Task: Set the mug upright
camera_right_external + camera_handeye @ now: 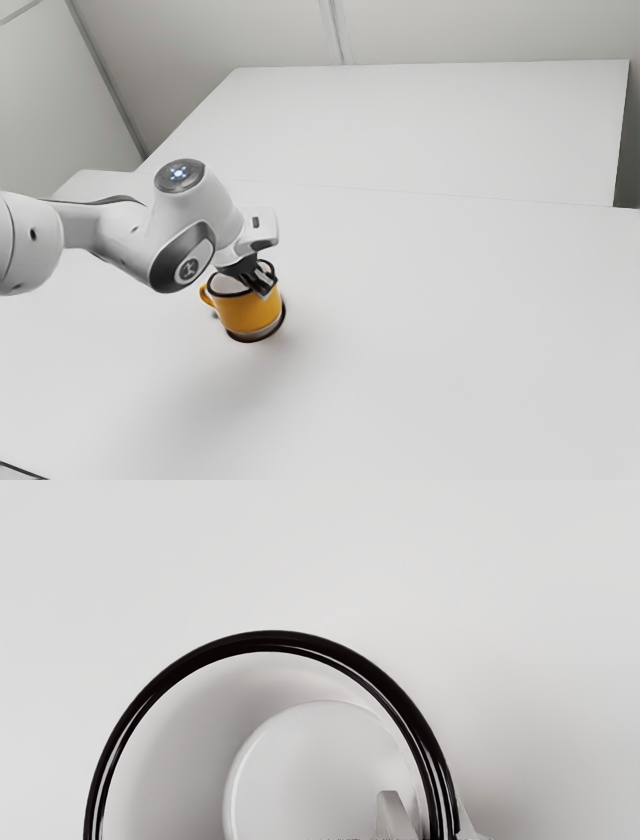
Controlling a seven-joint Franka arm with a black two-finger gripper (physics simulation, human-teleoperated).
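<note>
Gripper point(264, 289) clamped on the mug's point(249, 314) wall, one finger point(392, 812) inside over the pale floor, the other outside. I read the mug on the table point(420, 330), mouth up, long axis near vertical, handle point(205, 295) toward the exterior view's left.

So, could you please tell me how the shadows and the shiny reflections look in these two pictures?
Exterior view: a soft, blurry-edged shadow on the white table, around the base of the mug and spreading toward the camera; wrist view: thin white glints along the black rim, smooth grey shading inside the mug.
</note>
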